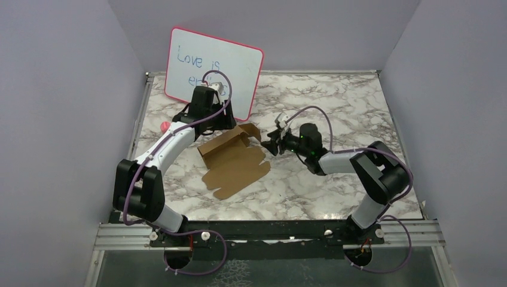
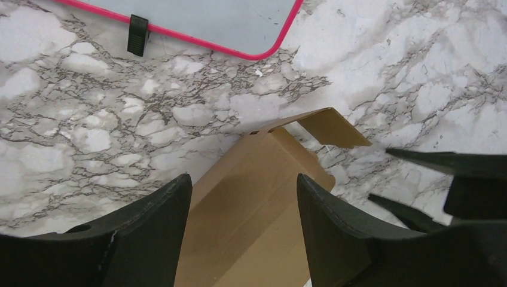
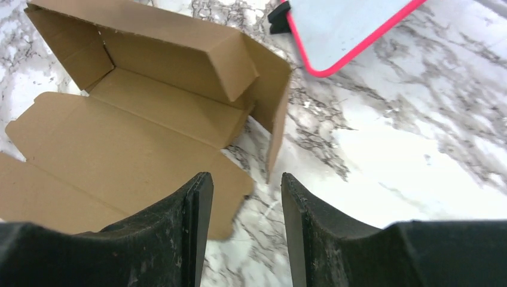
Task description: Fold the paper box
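The paper box [image 1: 234, 160] is brown cardboard lying partly folded on the marble table, its far wall and one end flap raised, its wide lid panel flat toward the arms. My left gripper [image 1: 229, 121] hovers over the far raised wall. In the left wrist view the left gripper [image 2: 244, 186] stands open with the cardboard [image 2: 251, 203] below the gap. My right gripper [image 1: 271, 142] sits just right of the box's upright end flap [image 3: 276, 101]. The right gripper [image 3: 246, 179] is open, with only marble and a corner of the flat panel [image 3: 119, 161] between its fingers.
A pink-framed whiteboard [image 1: 213, 70] with handwriting leans at the back, right behind the left wrist, and it also shows in both wrist views [image 2: 197, 21] [image 3: 344, 30]. A small pink object [image 1: 165, 127] lies left of the left arm. Grey walls enclose the table [image 1: 335, 185].
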You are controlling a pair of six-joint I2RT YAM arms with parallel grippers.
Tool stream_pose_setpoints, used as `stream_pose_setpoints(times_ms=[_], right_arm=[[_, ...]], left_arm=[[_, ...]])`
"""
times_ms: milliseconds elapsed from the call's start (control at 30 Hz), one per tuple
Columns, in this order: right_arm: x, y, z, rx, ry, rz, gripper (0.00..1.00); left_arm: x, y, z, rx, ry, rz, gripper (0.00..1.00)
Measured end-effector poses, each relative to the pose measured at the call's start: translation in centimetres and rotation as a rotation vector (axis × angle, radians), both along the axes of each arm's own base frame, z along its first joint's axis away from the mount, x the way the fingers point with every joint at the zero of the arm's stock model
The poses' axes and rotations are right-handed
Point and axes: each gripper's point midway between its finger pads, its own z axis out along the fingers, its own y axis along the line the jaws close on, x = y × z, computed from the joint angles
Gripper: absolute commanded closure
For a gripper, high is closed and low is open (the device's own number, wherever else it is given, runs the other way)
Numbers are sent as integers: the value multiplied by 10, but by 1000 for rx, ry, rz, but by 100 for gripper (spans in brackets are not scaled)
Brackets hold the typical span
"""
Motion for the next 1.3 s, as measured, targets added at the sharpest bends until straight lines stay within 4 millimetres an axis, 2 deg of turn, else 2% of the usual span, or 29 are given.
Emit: stream_pose_setpoints(times_ms=[133, 300, 400, 467, 600, 700, 833, 1033, 1300], right_arm=[[12, -17, 19, 16, 6, 18, 49], [30, -8, 56, 22, -41, 54, 50], [47, -4, 68, 10, -77, 49, 49], [60, -4, 62, -8, -77, 36, 49], [77, -7, 26, -81, -15, 27, 49], [82, -4, 0, -131, 35, 55, 48], [74, 4, -15, -143, 77, 137, 46], [54, 19, -17, -115, 90, 250, 43], [29, 40, -27, -93, 115, 382, 43]], left_arm=[[-1, 7, -3, 2, 17, -13, 34], [-3, 10, -8, -12, 39, -44, 33], [-6, 9, -12, -23, 58, -71, 33], [-8, 9, -13, -28, 67, -88, 33], [-12, 5, -15, -41, 77, -126, 32], [-13, 4, -16, -52, 84, -143, 32], [-15, 1, -22, -67, 105, -164, 33], [-21, -3, -38, -77, 156, -191, 35], [-25, -7, -39, -97, 165, -219, 38]])
